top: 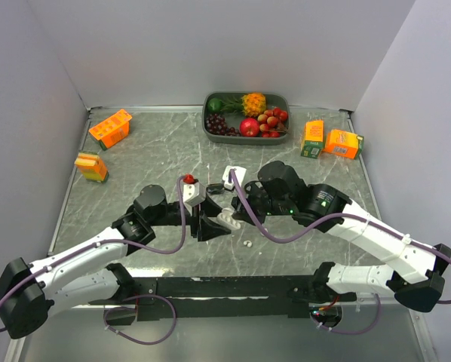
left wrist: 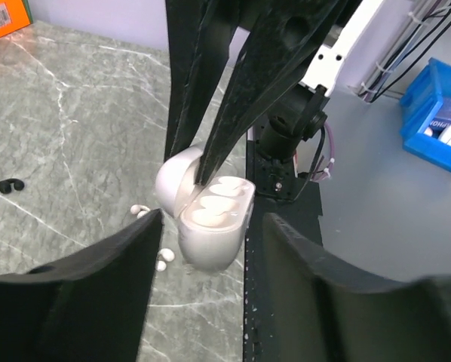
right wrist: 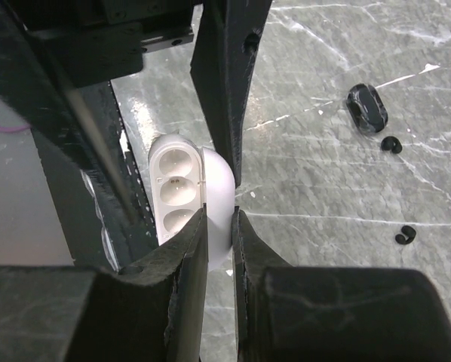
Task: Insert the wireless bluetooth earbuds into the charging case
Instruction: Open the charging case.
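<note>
Our right claw (right wrist: 219, 220) is clenched on the open lid of the white charging case (right wrist: 176, 188), holding it near the middle of the desk (top: 135, 151). Our left claw (left wrist: 212, 226) is released, one finger on either side of the case body with narrow gaps showing. In the top view, the white earbuds (top: 247, 245) lie loose on the desk at about 5 o'clock from the case. In the right wrist view, a black case (right wrist: 367, 108) and black earbuds (right wrist: 392, 145) lie at roughly 2 o'clock. A fruit tray (top: 207, 124) sits at the desk's 12 o'clock edge.
</note>
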Robot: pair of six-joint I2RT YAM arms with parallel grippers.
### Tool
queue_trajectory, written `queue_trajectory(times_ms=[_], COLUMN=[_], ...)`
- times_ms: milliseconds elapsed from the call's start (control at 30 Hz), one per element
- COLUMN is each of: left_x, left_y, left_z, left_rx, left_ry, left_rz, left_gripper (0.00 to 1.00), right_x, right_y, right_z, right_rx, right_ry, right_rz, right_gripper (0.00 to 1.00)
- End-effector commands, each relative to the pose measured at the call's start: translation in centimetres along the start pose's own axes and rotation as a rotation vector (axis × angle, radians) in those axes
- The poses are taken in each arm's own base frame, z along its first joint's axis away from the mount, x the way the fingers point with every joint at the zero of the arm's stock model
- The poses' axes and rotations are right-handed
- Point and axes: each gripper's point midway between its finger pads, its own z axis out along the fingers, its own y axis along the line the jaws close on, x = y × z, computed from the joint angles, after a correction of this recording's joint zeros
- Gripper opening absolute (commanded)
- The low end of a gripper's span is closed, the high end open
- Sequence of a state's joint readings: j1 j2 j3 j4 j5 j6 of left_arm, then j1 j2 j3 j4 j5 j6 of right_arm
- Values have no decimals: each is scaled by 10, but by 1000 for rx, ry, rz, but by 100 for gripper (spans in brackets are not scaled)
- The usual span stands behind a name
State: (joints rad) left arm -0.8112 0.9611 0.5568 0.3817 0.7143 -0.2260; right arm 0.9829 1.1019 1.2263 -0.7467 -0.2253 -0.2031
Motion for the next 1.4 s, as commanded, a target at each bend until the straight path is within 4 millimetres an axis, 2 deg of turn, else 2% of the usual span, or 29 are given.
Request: queue_trajectory(times_ms=[0,67,100,133,267,333,400,467,500,600,767,933,1067,1367], left_x=[-16,-16,-16,-17,-18,-19,-19,-19,-19,-19,-21,-22,-26,-27], left_y=[-5,-4,-3,-2,-1,0,2,4,5,6,9,11,8,-1], left_z=[2,2,2,2,2,1,0,0,-1,-3,-7,-11,-16,-21], left_rx=[34,29,26,18,5,-1,-13,-27,-33,-47,-82,-113,-118,-112], left_ry=[-32,-32,-33,-40,-43,-45,-50,-56,-60,-67,-89,-119,-143,-164], left_rz=[48,43,45,45,45,54,62,66,69,72,82,85,86,102], left_gripper=[51,46,37,32,28,17,1,1,1,1,1,1,1,1], right_x=[-30,-30,-30,-30,-29,-27,-27,-27,-28,-31,-40,-49,-41,-40], right_y=[-1,-1,0,1,1,2,3,4,4,5,-2,-14,-18,-27], right_z=[-12,-11,-11,-12,-11,-9,-9,-9,-10,-10,-16,-24,-17,-9], right_rx=[19,19,18,19,19,17,16,11,8,12,54,101,110,122], right_ry=[-91,-89,-88,-89,-84,-77,-74,-72,-74,-83,-115,-173,-139,-120], right_rz=[-35,-36,-37,-39,-39,-41,-32,-21,-18,1,38,118,138,168], right_gripper=[0,0,0,0,0,0,0,8,17,30,43,50,53,53])
